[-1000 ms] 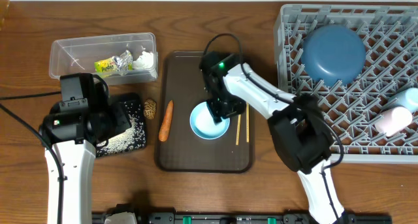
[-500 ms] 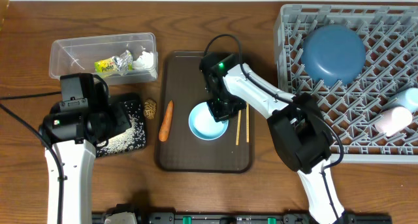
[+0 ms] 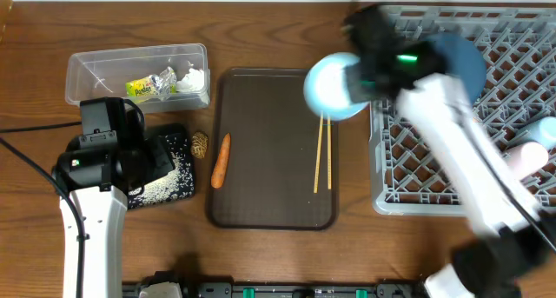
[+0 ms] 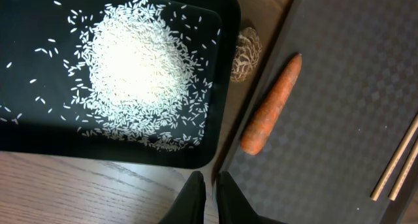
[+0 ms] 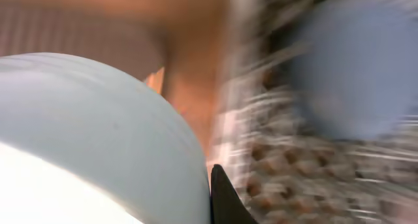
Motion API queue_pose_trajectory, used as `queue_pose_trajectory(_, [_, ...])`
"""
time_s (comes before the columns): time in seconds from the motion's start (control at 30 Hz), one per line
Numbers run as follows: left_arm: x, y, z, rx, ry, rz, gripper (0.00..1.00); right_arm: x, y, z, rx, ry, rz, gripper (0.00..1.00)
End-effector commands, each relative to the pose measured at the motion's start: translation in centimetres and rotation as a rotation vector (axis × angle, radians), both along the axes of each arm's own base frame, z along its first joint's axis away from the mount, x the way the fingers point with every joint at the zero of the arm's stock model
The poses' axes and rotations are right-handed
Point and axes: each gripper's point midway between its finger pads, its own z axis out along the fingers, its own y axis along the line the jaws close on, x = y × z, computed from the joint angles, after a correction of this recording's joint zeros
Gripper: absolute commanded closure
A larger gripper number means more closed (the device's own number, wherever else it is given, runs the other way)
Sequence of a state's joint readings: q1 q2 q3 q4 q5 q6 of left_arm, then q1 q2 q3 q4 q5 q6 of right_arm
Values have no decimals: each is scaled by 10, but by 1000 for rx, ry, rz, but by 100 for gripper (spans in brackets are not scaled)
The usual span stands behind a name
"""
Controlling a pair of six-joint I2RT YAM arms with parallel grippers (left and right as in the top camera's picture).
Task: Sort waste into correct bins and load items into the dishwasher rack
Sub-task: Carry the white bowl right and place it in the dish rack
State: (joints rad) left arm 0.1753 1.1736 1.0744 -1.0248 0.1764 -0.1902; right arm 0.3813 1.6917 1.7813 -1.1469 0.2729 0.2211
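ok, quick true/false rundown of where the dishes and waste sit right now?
The small light-blue bowl sits on the brown tray. False: the right end effector holds it by the dishwasher rack.
The chopsticks lie on the brown tray. True.
The rice is on the brown tray. False: it is in the black tray.
The left end effector is shut and empty. True.
The carrot stick lies at the brown tray's left edge. True.

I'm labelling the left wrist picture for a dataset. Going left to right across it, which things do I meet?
loose white rice → brown nut-like piece → orange carrot stick → wooden chopsticks
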Motion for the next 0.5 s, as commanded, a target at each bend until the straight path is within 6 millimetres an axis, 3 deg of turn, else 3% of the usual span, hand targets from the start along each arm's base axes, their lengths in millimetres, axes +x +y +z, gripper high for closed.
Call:
queue_pose_trajectory(0.0, [1,3,2,10,-2,7,91,3,-72,39,-196,-123,-149,99])
queue_pose_trajectory(0.2, [1,3,2,10,-2,7,91,-3,-183,76,-406,-205,-436,99])
queue_pose_trajectory(0.47, [1,3,2,9,-2,7,90,-1,-278,84,-495,-256,-711,99])
